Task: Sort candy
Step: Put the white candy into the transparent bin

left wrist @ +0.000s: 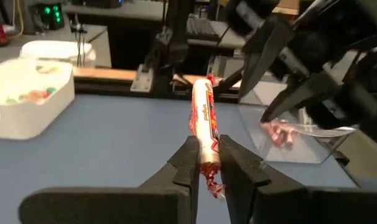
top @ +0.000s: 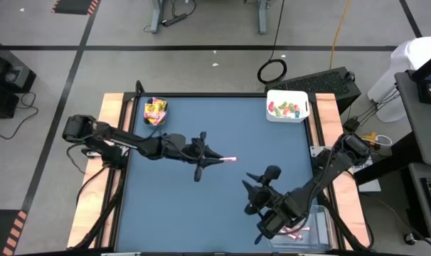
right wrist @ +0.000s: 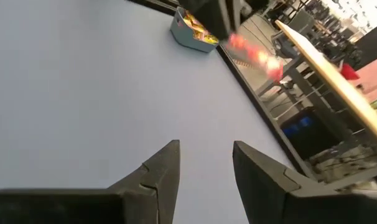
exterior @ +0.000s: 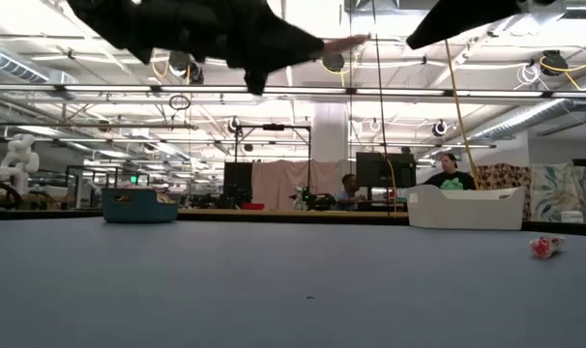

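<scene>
Left hand (left wrist: pixel 207 163) pinches a slim, glossy pink-white candy stick (left wrist: pixel 204 121) above the matte blue table (top: pixel 201 206); right hand (right wrist: pixel 204 165) open, empty.

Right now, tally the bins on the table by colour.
Teal bin: 1
White bin: 1
Clear bin: 1
Total: 3

The table (top: pixel 201 213) centre and near-left area lie open for passage. Obstacles: the teal bin (top: pixel 156 111) at the far left corner, the white bin (top: pixel 287 105) at the far right corner, the clear bin (top: pixel 316 226) at the near right, and one loose red candy (exterior: pixel 545 246).
</scene>
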Controlling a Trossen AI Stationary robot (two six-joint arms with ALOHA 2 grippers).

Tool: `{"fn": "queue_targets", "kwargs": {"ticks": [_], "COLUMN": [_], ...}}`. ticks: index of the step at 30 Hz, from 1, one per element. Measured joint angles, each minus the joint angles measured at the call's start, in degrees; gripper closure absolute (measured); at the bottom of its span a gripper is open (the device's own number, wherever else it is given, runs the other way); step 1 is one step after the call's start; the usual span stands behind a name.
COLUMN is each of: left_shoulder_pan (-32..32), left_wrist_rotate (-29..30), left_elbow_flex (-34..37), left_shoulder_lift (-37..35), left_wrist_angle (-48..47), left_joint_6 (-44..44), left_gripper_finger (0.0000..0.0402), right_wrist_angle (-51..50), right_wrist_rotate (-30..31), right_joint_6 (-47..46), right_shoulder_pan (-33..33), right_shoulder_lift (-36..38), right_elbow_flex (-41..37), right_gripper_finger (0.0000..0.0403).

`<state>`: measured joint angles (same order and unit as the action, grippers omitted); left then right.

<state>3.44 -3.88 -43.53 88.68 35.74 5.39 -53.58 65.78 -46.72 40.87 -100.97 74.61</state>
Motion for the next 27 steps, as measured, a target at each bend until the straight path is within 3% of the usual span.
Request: {"fn": "queue_targets", "kwargs": {"ticks": [7, 16, 27], "left_shoulder_pan": [0.4, 3.4, 3.5], "left_wrist_rotate": [-0.1, -0.2, 0.4], "left_elbow_flex": [0.1, 0.1, 0.1], "left_shoulder_lift": [-7.8, -9.2, -9.2], "left_wrist_angle": [-3.8, -3.1, -0.8], "left_joint_6": [-3.3, -11.1, -48.0], "left_gripper_finger": [0.0349, 0.0350, 0.0350], "right_wrist_angle": [0.4, 3.5, 3.6], "right_wrist_rotate": [0.5, 1.6, 1.2], "right_joint_6": [-7.7, -7.3, -2.9], "right_shoulder_pan": [1.4, 1.6, 1.7], "right_shoulder_lift": [0.0, -0.5, -0.5], "right_elbow_flex": [0.0, 0.0, 0.0], "right_gripper_finger": [0.0264, 0.0264, 0.0264]}}
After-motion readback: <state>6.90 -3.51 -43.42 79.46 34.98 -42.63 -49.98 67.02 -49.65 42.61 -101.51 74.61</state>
